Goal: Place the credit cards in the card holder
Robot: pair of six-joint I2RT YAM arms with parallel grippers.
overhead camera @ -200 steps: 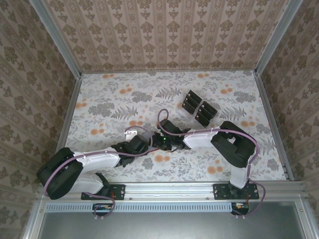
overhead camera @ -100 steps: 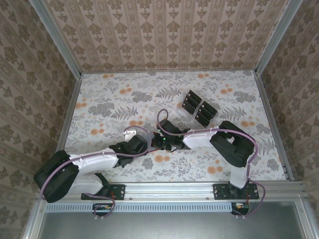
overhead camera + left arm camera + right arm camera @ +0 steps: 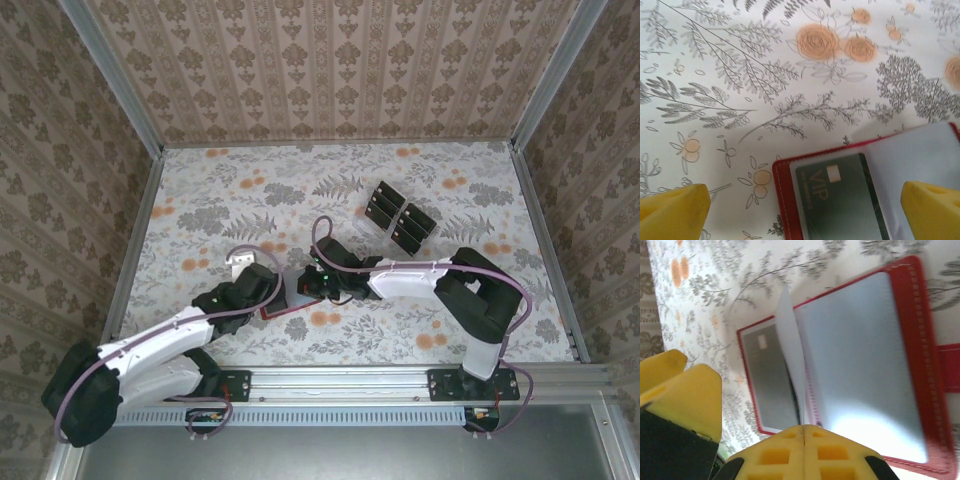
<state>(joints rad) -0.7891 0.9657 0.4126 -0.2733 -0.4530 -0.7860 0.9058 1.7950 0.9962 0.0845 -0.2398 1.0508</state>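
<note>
Both jaws of the right gripper (image 3: 804, 436) are pressed together just above the open card holder (image 3: 920, 315), one card (image 3: 835, 195) already sleeved; the left gripper (image 3: 802, 212) gapes over that card's side. Loose credit cards (image 3: 398, 215) lie well beyond the right gripper, likely the nearer arm.

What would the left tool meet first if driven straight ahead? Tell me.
The left tool would likely meet the open card holder first: its sleeve holding a card lies between the spread fingers. Depth is unclear.

card holder (image 3: 783, 200) cut by bottom edge, credit cards (image 3: 382, 208) too small to read
</note>
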